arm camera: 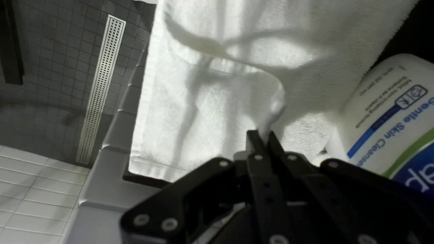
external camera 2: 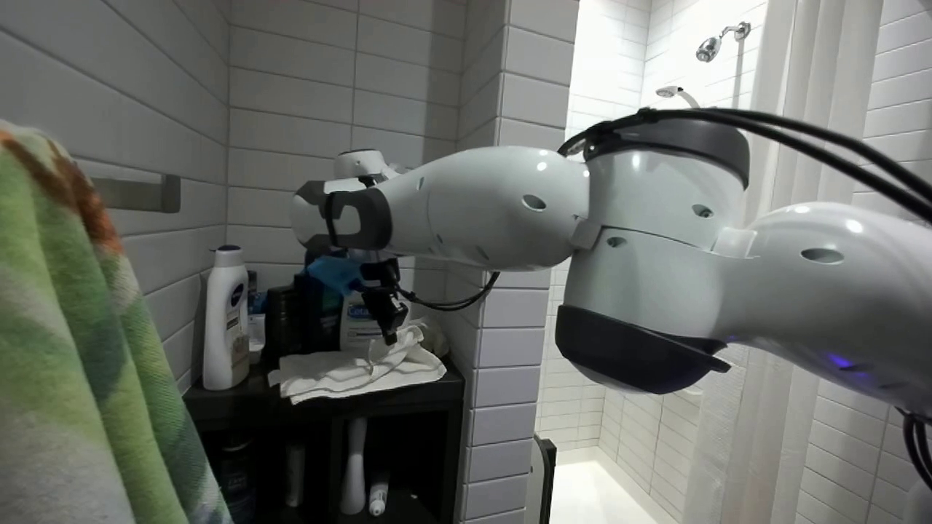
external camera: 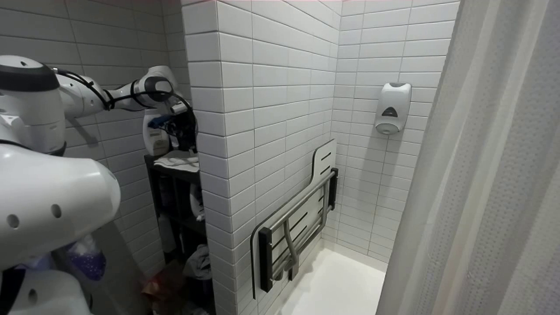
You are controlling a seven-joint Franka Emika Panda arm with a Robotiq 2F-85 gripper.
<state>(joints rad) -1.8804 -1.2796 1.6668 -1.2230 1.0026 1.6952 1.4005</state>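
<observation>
Cloth (external camera 2: pixel 328 372) upon the bench (external camera 2: pixel 247 409), one fold between the tips of the pincer (arm camera: pixel 263 135). In an exterior view: bottle (external camera 2: pixel 226 327) at the cloth's left; cleanser bottle (external camera 2: pixel 355 333) behind the cloth; pillar (external camera 2: pixel 510 342) beside the bench's right end — shower head (external camera 2: pixel 708 49) beyond; towel (external camera 2: pixel 80 349) in the left foreground. Compartments (external camera 2: pixel 429 455) under the bench top — further containers (external camera 2: pixel 354 473) inside.

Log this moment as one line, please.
Gripper: pinching a raised fold | Held: white towel, rest lying on black shelf unit | Nearby: Cetaphil Gentle Skin Cleanser bottle
</observation>
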